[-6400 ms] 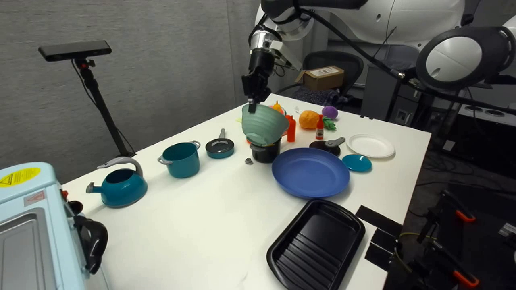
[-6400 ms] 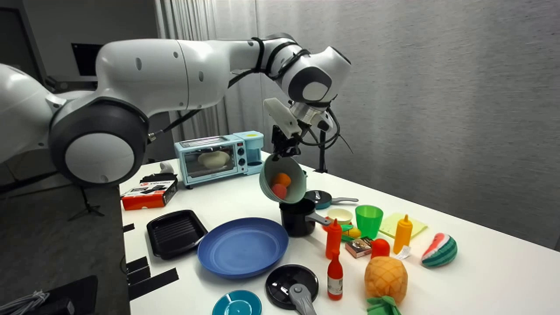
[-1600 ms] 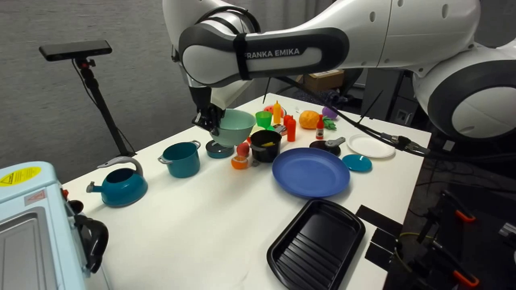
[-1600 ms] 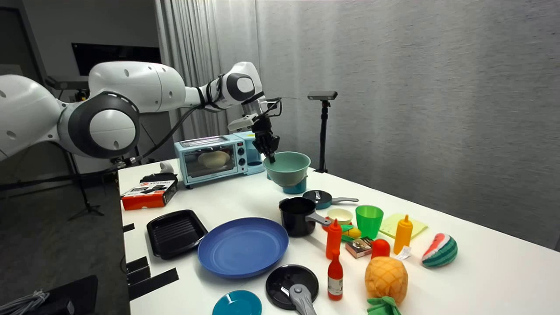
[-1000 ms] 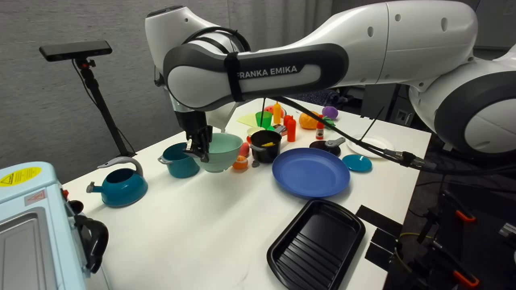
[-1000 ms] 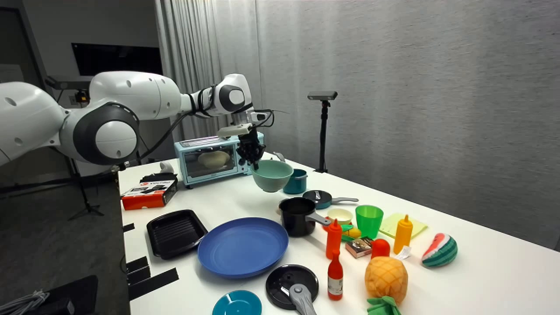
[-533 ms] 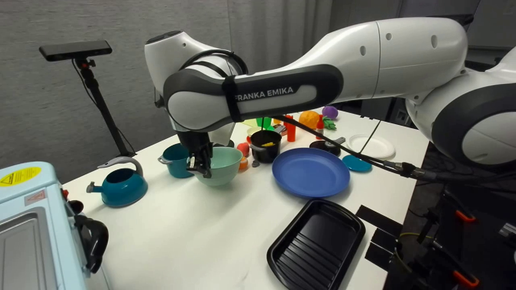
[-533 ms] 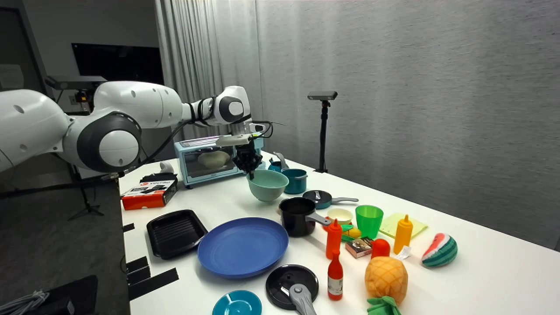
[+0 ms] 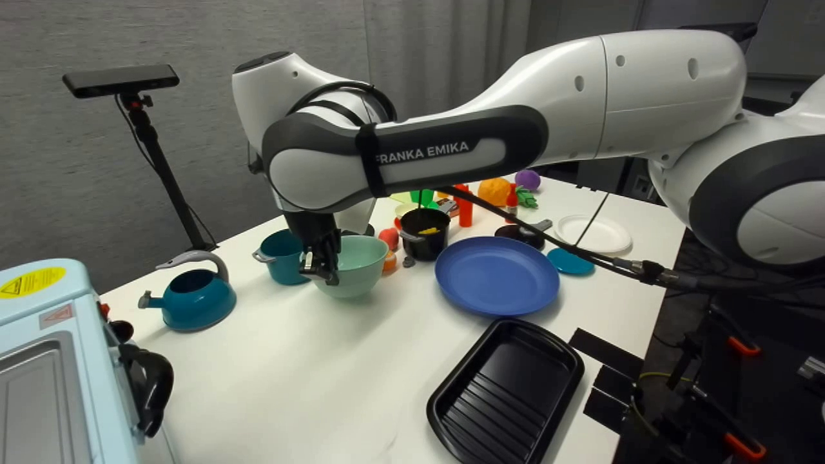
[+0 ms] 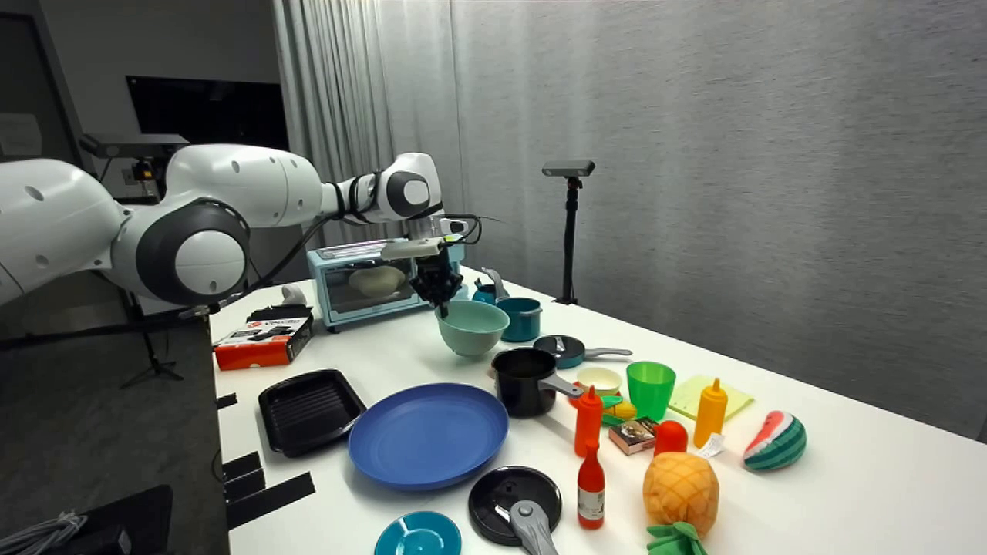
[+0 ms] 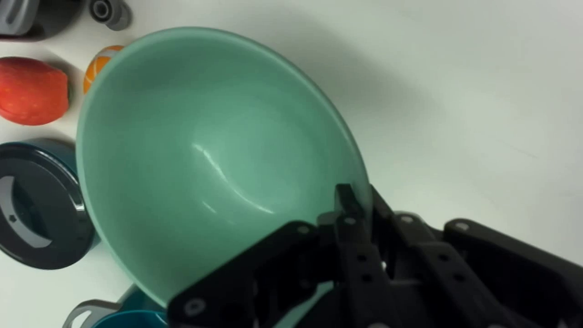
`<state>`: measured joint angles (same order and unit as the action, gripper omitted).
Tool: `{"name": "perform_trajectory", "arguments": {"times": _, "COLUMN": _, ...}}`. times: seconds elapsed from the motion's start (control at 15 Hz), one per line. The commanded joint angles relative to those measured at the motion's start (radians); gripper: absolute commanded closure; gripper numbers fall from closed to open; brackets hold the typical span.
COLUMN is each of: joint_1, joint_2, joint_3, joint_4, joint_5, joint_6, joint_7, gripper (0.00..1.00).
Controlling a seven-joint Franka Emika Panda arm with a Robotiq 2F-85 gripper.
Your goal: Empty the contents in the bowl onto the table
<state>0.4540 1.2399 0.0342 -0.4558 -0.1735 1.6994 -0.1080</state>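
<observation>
The pale mint-green bowl (image 9: 361,274) is upright or nearly so, low on the white table (image 9: 290,380) and just beside a teal pot (image 9: 280,263); whether its base bears fully on the surface is hard to tell. In the wrist view its plain green inner wall shows, with curved streaks of reflected light.

The claw (image 11: 362,196) is clenched on the bowl's rim. Its black fingers (image 11: 353,241) straddle the edge, one on the inner side and one on the outer, parted by little more than the thickness of the rim. In both exterior views it comes down onto the bowl from above.

Out on the table near the bowl lie a red piece (image 11: 34,91), apart from it, and an orange piece (image 11: 99,66), partly hidden by the rim; whether that one touches the bowl is unclear.

Past these stand a black pot (image 9: 425,248) with something yellow inside and a black-lidded teal pan (image 10: 567,351). Farther out are a large blue plate (image 9: 497,277), a ridged black tray (image 9: 506,386) and a teal kettle (image 9: 196,299). In an exterior view, a toy pineapple (image 10: 681,489) lies well apart from the bowl.
</observation>
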Motion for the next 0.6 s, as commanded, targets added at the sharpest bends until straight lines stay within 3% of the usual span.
{"name": "perform_trajectory", "arguments": {"times": 0.0, "joint_1": 0.006, "joint_2": 0.010, "joint_3": -0.018, "joint_4": 0.022, "joint_5": -0.001, "joint_6": -0.009, "joint_7": 0.012, "gripper": 0.66}}
{"name": "perform_trajectory", "arguments": {"times": 0.53, "joint_1": 0.001, "joint_2": -0.042, "joint_3": -0.063, "joint_4": -0.002, "joint_5": -0.028, "joint_6": -0.015, "joint_7": 0.048, "gripper": 0.06}}
